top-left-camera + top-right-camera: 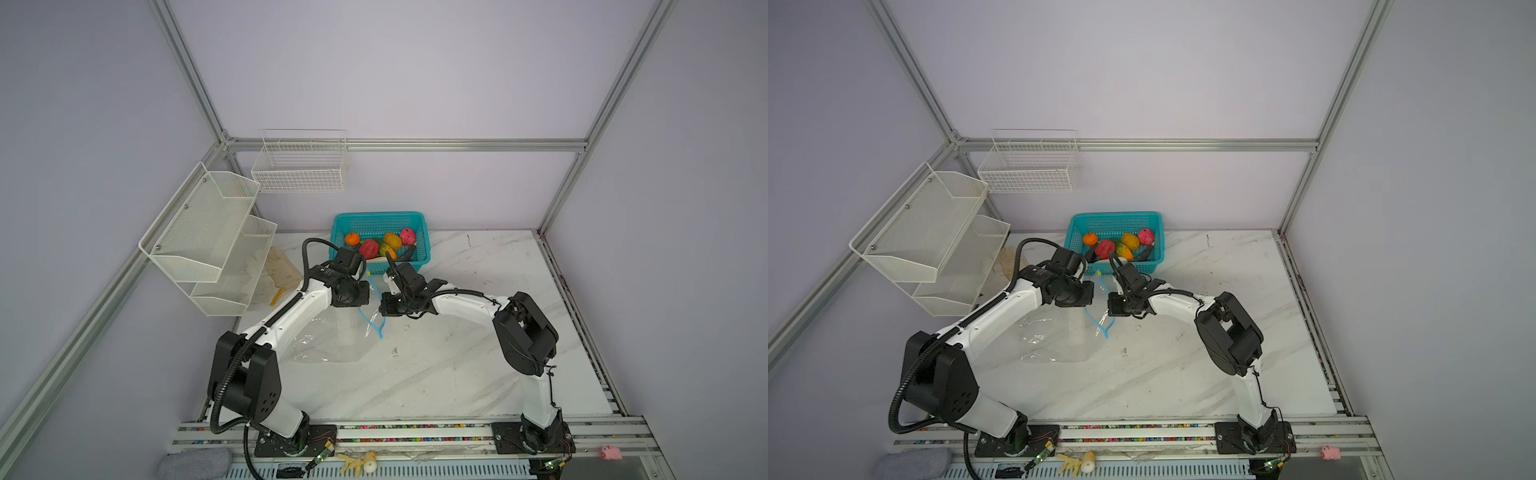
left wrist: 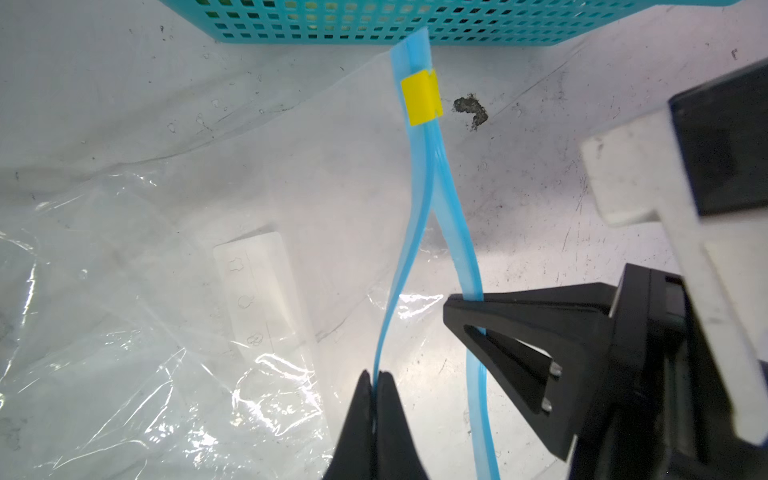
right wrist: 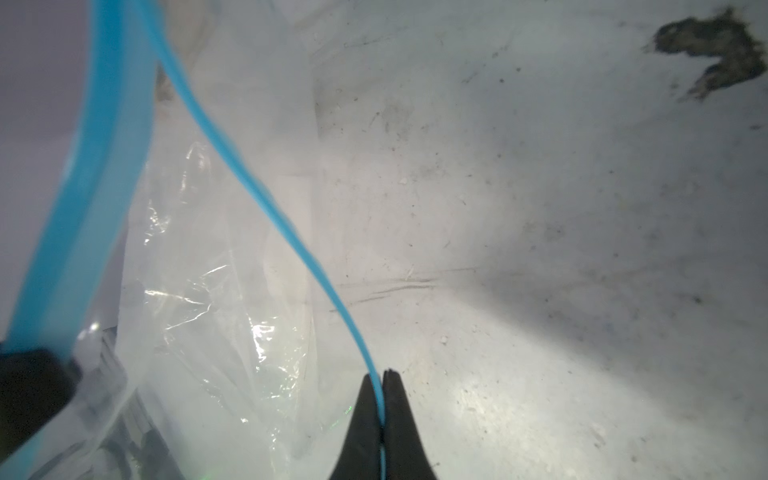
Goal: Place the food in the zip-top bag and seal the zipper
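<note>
While the food (image 1: 368, 248) lies in the blue-green basket (image 1: 378, 219) at the back of the table (image 1: 457, 374), the bag (image 1: 328, 338) is being opened. The step in hand is therefore judged to be the spreading of the mouth, before any piece is put in. The bag is laid flat on the table between the two arms, and no food is seen inside it.

The zipper (image 2: 417, 216) is parted into two lips. One lip is pinched by the closed left gripper (image 2: 376, 379), and the other lip is pinched by the closed right gripper (image 3: 382, 376). The yellow slider (image 2: 420, 97) is found at the end near the basket, where the lips are joined.

For the next move, it is judged that the right gripper must be opened and its lip let go. After that, that gripper must be moved to the basket for the food. The thin plastic may slip or fall shut.

The table is white with grey veins, scratched, and marked by a dark stain (image 2: 471, 110). The space is closed by pale walls and a metal frame (image 1: 407, 144). A white mesh shelf (image 1: 208, 224) and a wire basket (image 1: 300, 166) are hung at the left.
</note>
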